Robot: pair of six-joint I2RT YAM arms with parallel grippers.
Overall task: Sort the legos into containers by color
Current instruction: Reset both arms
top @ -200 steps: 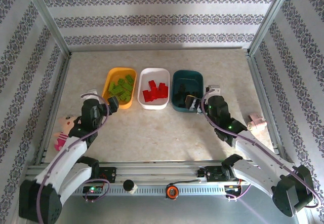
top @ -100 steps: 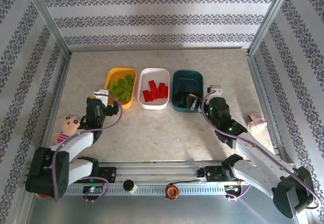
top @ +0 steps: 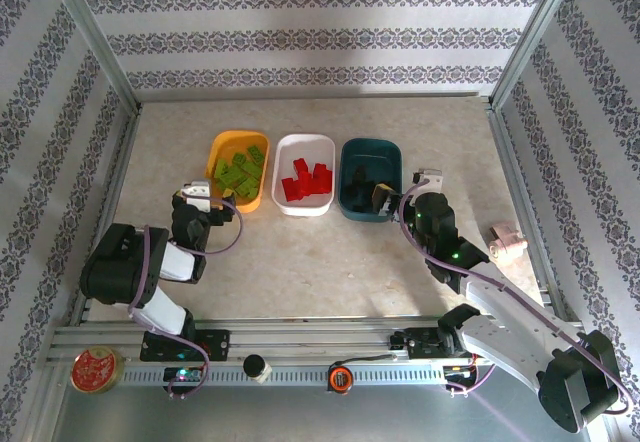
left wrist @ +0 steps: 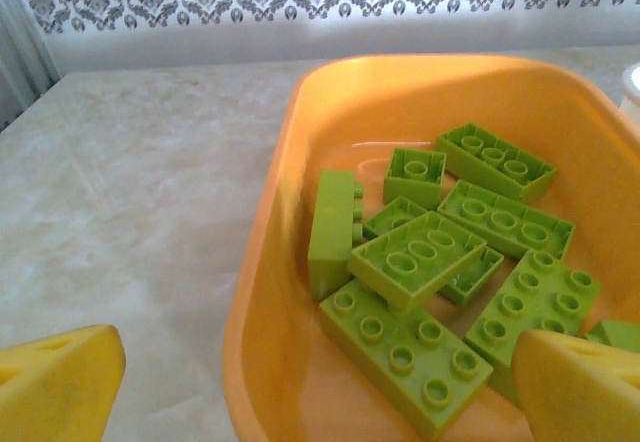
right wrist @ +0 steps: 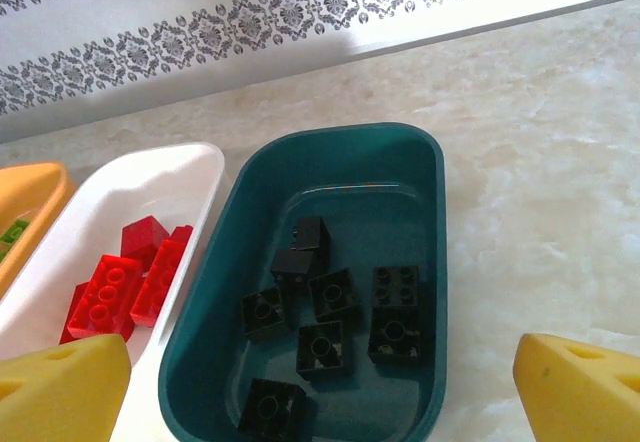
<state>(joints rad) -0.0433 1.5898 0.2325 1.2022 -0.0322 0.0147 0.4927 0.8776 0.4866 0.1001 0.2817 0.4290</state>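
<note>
**Sorting stage, apparently at or near its end.** Three trays in a row across the counter [top: 320, 257], just beside one another: orange-yellow tray [top: 218, 148] on the left, white tray [top: 305, 143] in the middle, dark teal tray [top: 372, 149] on the right. Lime green legos [left wrist: 415, 257] piled loosely in the orange-yellow tray, red legos [right wrist: 115, 292] in the white tray, black legos [right wrist: 330, 297] scattered on the floor of the dark teal tray. Every brick in sight inside the tray of its own colour.

**Left end effector** [left wrist: 320, 390]: fingers wide apart, nothing between them, poised at the near end of the orange-yellow tray, looking down on the green pile.

**Right end effector** [right wrist: 320, 392]: fingers likewise wide apart and empty, poised at the near end of the dark teal tray.

**Step in hand, as judged:** pulling clear and checking the result. For a clean finish:
- Raise each end effector above rim height before drawing back, to avoid clipping a tray wall.
- Leave the fingers apart, so as not to pinch or drag a brick out.
- Move slowly near the trays, which are probably light and prone to sliding on the smooth counter.
- Scan the counter edges and the ground under the arms for strays before calling the task done.
</note>
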